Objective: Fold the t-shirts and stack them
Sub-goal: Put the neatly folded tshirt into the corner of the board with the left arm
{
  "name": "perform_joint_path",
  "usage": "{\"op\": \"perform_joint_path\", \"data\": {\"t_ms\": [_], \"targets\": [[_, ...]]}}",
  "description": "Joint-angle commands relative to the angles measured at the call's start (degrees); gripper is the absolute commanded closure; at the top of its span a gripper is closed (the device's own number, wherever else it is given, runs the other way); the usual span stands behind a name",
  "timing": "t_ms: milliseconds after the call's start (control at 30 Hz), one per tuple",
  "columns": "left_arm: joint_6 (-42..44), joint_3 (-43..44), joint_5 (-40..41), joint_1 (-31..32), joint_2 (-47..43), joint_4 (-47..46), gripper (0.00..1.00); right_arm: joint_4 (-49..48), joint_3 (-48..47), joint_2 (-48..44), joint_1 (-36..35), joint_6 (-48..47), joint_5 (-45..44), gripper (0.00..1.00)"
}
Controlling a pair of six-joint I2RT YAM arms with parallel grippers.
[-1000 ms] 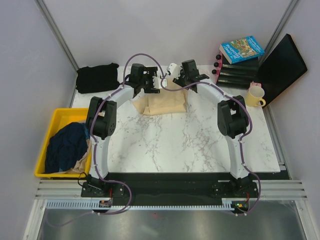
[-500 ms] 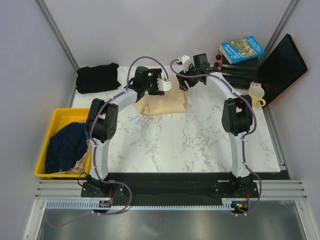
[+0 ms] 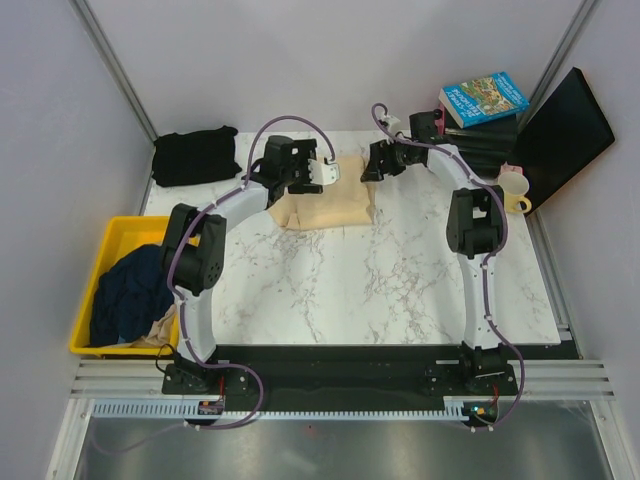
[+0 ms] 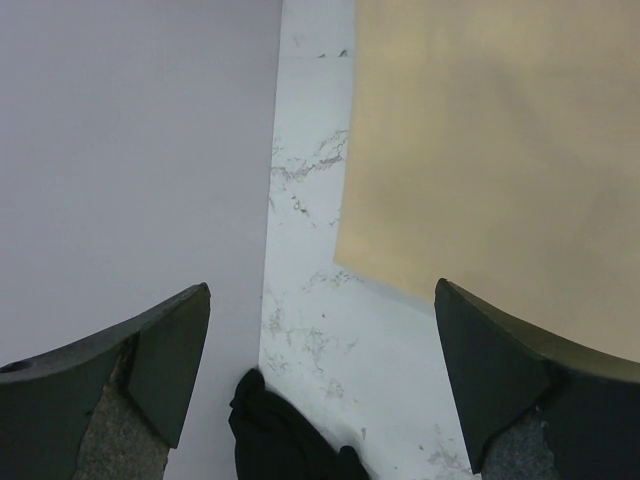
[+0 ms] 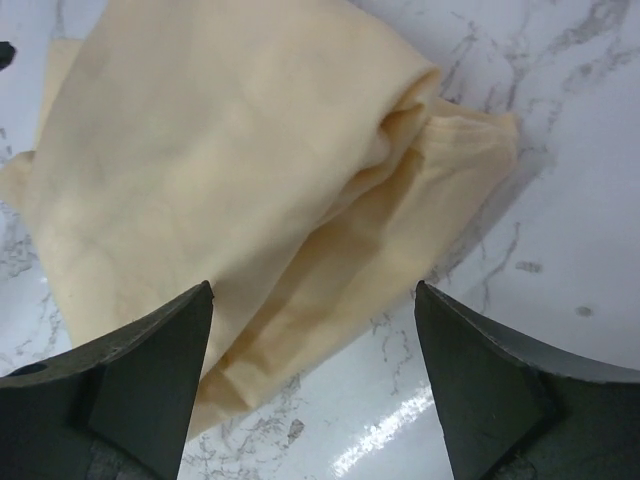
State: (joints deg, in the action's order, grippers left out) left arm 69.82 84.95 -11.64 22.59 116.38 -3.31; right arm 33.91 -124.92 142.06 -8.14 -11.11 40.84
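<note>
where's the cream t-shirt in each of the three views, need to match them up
Top external: the cream t-shirt lies folded in the upper middle of the picture.
Left wrist: the cream t-shirt fills the upper right, with a straight edge beside bare marble.
Right wrist: the cream t-shirt fills the left and centre, with folds bunched at its right.
Shared landmark: the white marble tabletop bordering the shirt.
</note>
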Motion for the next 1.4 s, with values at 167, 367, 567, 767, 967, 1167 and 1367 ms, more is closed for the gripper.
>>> {"op": "perform_joint_path", "data": {"t_ms": [167, 367, 567, 767, 967, 1167, 1367], "targets": [[3.30, 1.97, 2.67, 0.17, -1.77, 2.08, 0.00, -3.23, -5.07, 2.26, -0.65, 5.57, 13.56, 0.12], [3.57, 4.61, 2.76, 0.53, 0.08, 2.70, 0.00, -4.38, -4.01, 4.19, -0.74, 6.02, 12.25, 0.38], [3.48, 4.88, 2.24, 0.61, 0.25, 2.78, 0.00, -4.29, -3.84, 4.72, -1.17, 4.96, 9.79, 0.37], [3.04, 4.09, 1.71, 0.79, -0.10, 2.70, 0.00, -4.20, -4.01, 4.46, -2.23, 3.38, 5.67, 0.93], [2.34, 2.68, 1.53, 1.05, -0.71, 2.08, 0.00, -2.71, -3.93, -0.02, -2.58, -0.13, 2.41, 1.00], [1.72, 1.54, 1.35, 1.58, -0.89, 1.20, 0.00, 0.19, -1.12, -4.33, -1.97, -4.95, -1.46, 1.00], [1.19, 1.63, 1.27, 1.84, -0.63, 0.68, 0.00, 0.54, 1.78, -7.15, -1.00, -7.17, -4.28, 1.00]]}}
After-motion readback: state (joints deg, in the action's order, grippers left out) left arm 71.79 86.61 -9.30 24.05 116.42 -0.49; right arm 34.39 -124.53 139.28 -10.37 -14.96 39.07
